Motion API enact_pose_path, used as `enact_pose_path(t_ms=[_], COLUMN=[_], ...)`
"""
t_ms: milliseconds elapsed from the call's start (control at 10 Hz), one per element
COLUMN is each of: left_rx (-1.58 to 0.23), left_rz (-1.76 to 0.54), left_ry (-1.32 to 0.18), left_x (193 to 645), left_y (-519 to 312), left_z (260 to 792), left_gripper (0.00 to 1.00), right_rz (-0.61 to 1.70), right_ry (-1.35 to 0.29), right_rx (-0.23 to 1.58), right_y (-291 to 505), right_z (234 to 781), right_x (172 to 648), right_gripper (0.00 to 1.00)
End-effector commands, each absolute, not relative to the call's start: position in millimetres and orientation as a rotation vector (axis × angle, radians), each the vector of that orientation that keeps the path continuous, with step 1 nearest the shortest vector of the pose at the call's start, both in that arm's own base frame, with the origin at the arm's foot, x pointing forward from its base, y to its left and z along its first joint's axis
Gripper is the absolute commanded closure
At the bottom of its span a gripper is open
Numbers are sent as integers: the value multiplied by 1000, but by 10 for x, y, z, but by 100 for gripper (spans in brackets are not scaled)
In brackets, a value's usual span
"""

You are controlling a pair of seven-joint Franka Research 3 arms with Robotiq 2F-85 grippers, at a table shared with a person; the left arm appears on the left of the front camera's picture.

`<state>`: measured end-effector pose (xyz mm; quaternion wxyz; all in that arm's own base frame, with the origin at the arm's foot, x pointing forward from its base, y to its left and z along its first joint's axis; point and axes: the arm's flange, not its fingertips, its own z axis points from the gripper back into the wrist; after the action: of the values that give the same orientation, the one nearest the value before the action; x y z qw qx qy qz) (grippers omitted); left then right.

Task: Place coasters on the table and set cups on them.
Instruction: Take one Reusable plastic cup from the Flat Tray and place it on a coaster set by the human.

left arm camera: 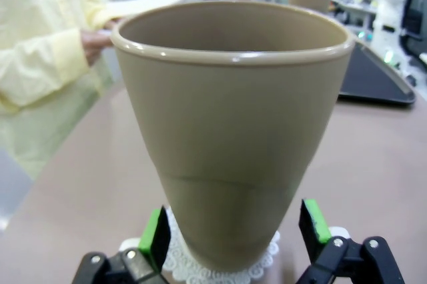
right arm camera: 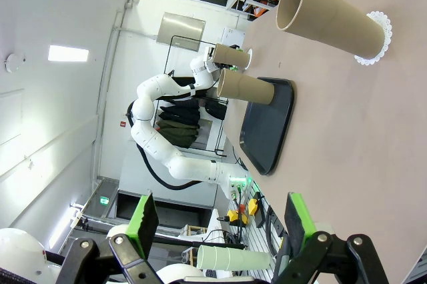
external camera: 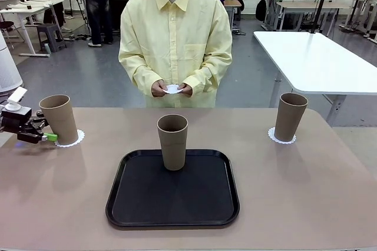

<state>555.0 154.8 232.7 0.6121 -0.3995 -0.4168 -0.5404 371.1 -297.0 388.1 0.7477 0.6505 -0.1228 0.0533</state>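
Three grey-brown cups stand on the beige table (external camera: 306,192). The left cup (external camera: 59,119) rests on a lacy white coaster (external camera: 74,141). My left gripper (external camera: 52,135) is open, and its green pads (left arm camera: 155,236) flank the base of this cup (left arm camera: 233,117) above the coaster (left arm camera: 220,269). The middle cup (external camera: 172,142) stands on the black tray (external camera: 172,204). The right cup (external camera: 290,116) sits on its own coaster (external camera: 281,138). My right gripper (right arm camera: 220,221) hangs open and empty, well back from that cup (right arm camera: 330,21). The person holds another coaster (external camera: 172,89) in both hands.
The person in a yellow shirt (external camera: 175,39) stands at the far edge, behind the middle cup. A white table (external camera: 318,59) stands beyond the right corner. Bare tabletop lies on both sides of the tray and in front of the side cups.
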Motion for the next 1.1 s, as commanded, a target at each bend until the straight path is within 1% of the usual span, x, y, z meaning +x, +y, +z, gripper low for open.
enact_pose_path(t_ms=[0, 400, 600, 800, 1000], left_rx=[-890, -805, -659, -503, -267], left_rz=[-1276, -1298, -1290, -1242, -1209], left_ry=[-928, -871, -827, -790, -768], left_x=[5541, 5448, 5344, 5064, 4769], left_y=[1632, 1785, 1891, 1926, 1937], left_z=[2382, 2518, 2732, 3247, 3827], left_gripper=[0, 0, 0, 0, 0], right_rz=[102, 102, 102, 102, 102], right_ry=[-258, -258, -258, -258, -258], right_rx=[1417, 1417, 1417, 1417, 1417], right_y=[-2968, -2968, -2968, -2968, -2968], right_z=[3885, 3885, 3885, 3885, 3885], right_x=[3719, 3719, 3719, 3719, 3719], right_gripper=[0, 0, 0, 0, 0])
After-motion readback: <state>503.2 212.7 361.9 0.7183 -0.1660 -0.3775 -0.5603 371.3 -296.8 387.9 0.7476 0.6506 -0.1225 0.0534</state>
